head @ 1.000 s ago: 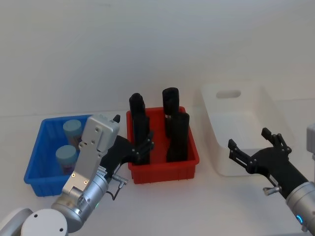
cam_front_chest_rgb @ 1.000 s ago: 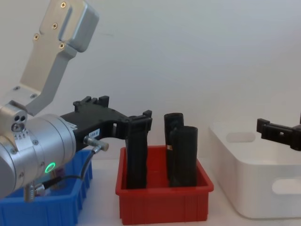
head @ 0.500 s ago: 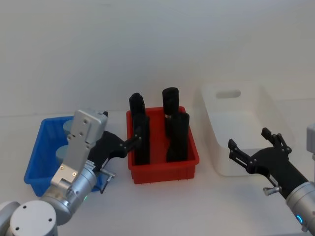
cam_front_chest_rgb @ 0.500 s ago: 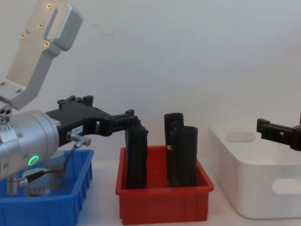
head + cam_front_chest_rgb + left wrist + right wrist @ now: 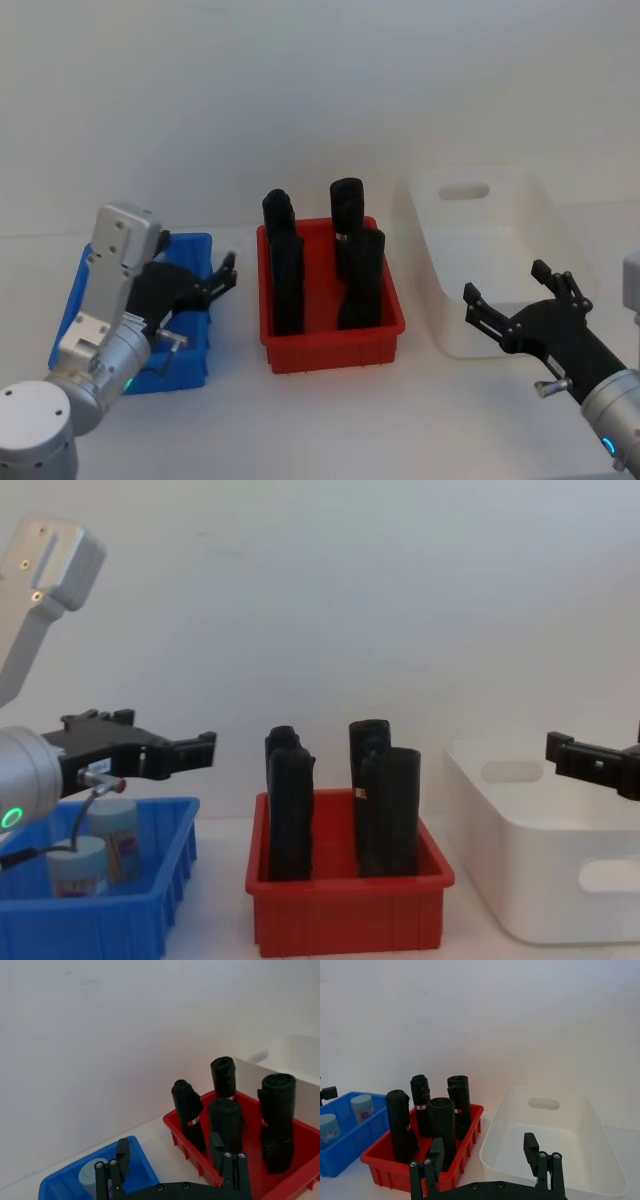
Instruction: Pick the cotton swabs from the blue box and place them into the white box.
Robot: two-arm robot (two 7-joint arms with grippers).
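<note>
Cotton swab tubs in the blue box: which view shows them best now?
Chest view: both cotton swab tubs stand side-on in the blue box, lids and labels showing, below the left gripper. Right wrist view has both, one at the frame's edge. Left wrist view catches one lid. In head view the left arm covers them.
</note>
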